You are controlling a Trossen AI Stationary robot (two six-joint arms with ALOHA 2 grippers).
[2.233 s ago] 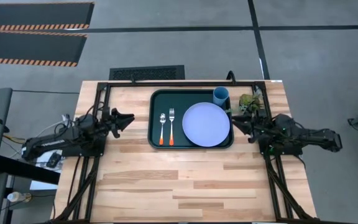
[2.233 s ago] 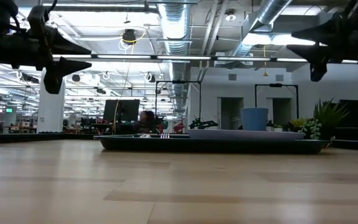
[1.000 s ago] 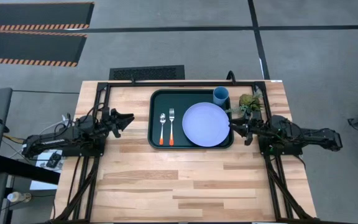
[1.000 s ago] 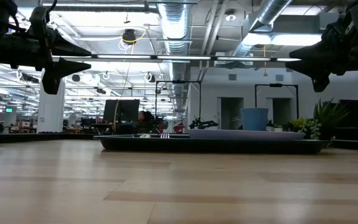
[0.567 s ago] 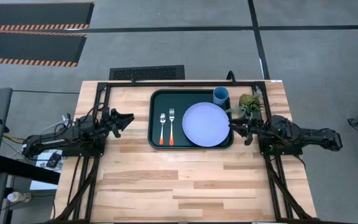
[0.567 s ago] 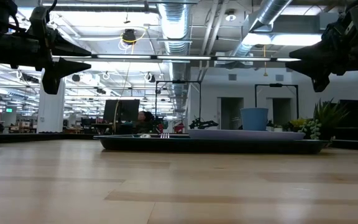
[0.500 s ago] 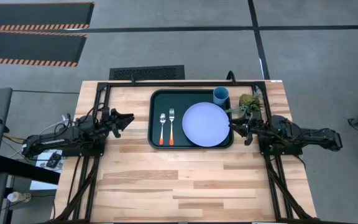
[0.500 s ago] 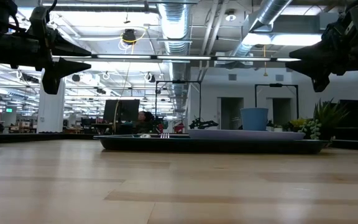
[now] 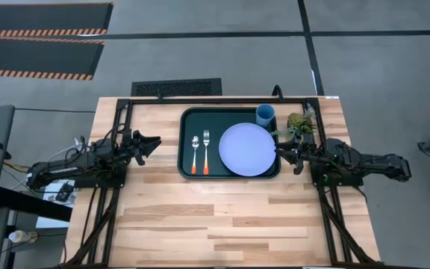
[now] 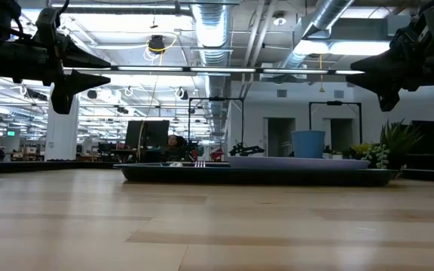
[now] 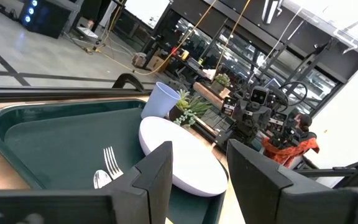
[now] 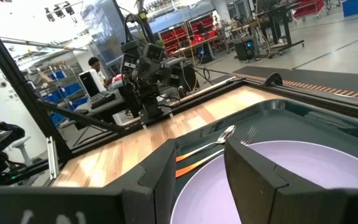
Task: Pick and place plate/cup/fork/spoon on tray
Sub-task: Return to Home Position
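The right gripper point(image 9: 280, 155) hangs just past the tray's right rim, fingers spread and empty, pointing toward nine o'clock at the plate point(image 9: 247, 149), whose edge lies just beside its tips. The left gripper point(image 9: 155, 142) waits near the tray's left rim, also spread and empty, pointing toward three o'clock at the spoon point(image 9: 195, 155) and fork point(image 9: 206, 152).

Both utensils lie side by side, long axes running twelve to six, orange handles at six o'clock. The pale lavender plate fills the right half of the dark green tray point(image 9: 187, 169); the small blue cup point(image 9: 265, 115) stands at the tray's one-o'clock corner. Everything appears already placed, so I judge no pick remains.
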